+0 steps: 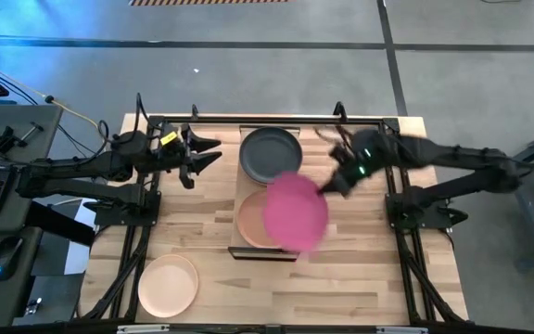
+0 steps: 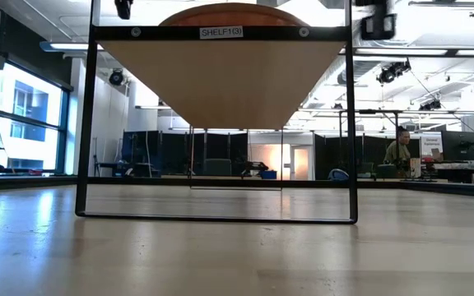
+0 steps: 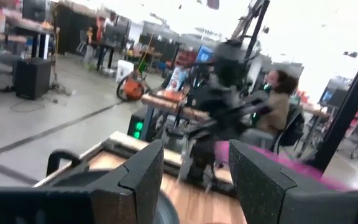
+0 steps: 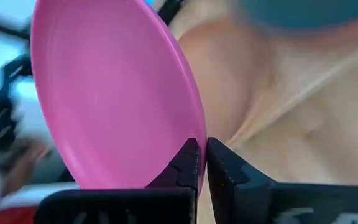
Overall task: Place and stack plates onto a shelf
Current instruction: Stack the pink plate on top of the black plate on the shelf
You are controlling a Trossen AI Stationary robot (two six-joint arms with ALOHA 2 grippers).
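A magenta plate [image 1: 295, 211] hangs tilted over the near half of the light-wood shelf [image 1: 245, 249], held by my right gripper [image 1: 330, 184], which is shut on its edge. Below it a peach-tan plate [image 1: 248, 221] lies flat on the shelf. A dark grey plate [image 1: 269, 153] lies flat on the shelf's far half. A pale peach-cream plate [image 1: 168, 285] rests flat on the table near its near-left corner. My left gripper [image 1: 207, 153] hovers open just left of the grey plate, touching nothing. No other plates are in view. My right gripper pinches the magenta plate's rim [image 4: 193, 127] between its two fingers, on the plate's far-right edge. The fingers come from the table's right and far side, slanting down. The plate is lifted clear and tilted, above the peach-tan plate.
The shelf stands on a thin dark frame [image 2: 85, 123] above the tabletop, labelled on its front rail. Black rails [image 1: 267, 119] run along the table's far edge and sides. Bare tabletop [image 1: 341, 288] lies near and right of the shelf. A person [image 3: 278, 93] sits beyond the table.
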